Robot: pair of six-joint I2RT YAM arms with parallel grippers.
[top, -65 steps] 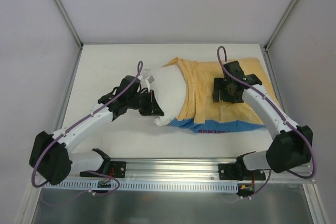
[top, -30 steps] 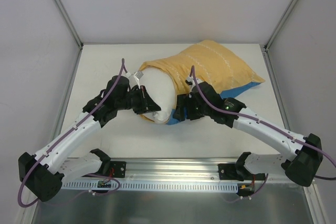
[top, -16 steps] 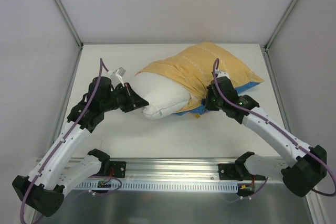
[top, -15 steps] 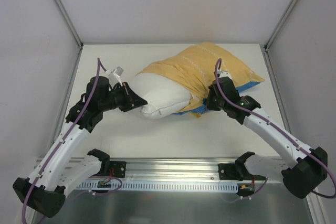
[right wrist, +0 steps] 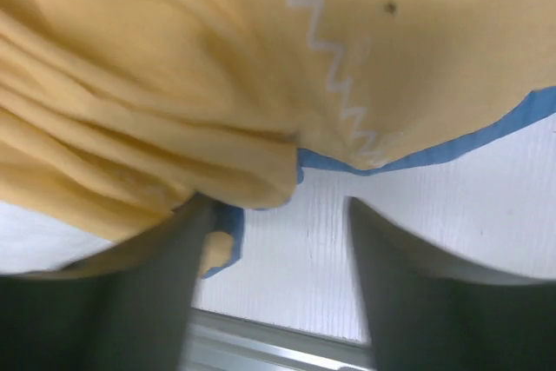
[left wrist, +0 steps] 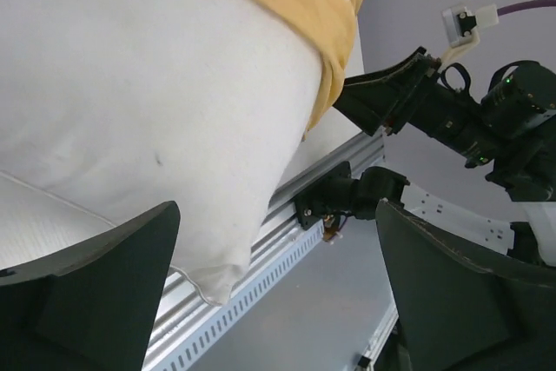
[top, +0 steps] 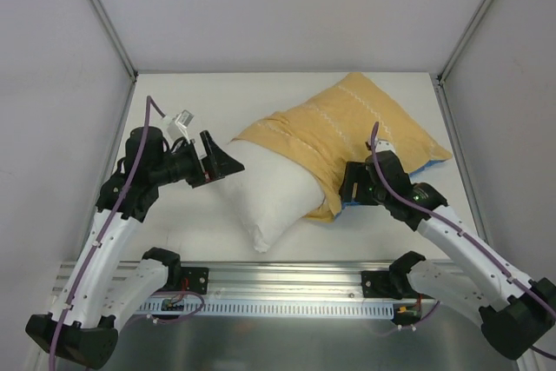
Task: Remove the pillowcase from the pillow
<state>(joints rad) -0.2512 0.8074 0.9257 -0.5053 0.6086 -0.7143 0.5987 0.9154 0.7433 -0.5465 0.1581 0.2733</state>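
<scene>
**Overhead view:** one pillow (top: 265, 202) and one pillowcase (top: 347, 123). The pillow's bare left half lies mid-bench, and the case covers the rest toward the far right corner.

**Wrist views:** these also show both claws spread.
- The left gripper (top: 221, 158) is at the pillow's left end.
- The right gripper (right wrist: 280, 215) is at the case's blue hem (right wrist: 452, 141), possibly touching it.

Pillow (top: 265, 202) lies on the table (top: 174, 110), near end uncovered. Pillowcase (top: 347, 128) covers its far-right part. Left gripper (top: 226, 161) sits at the pillow's left edge, right gripper (top: 346, 188) just right of it, at the pillowcase hem.
</scene>
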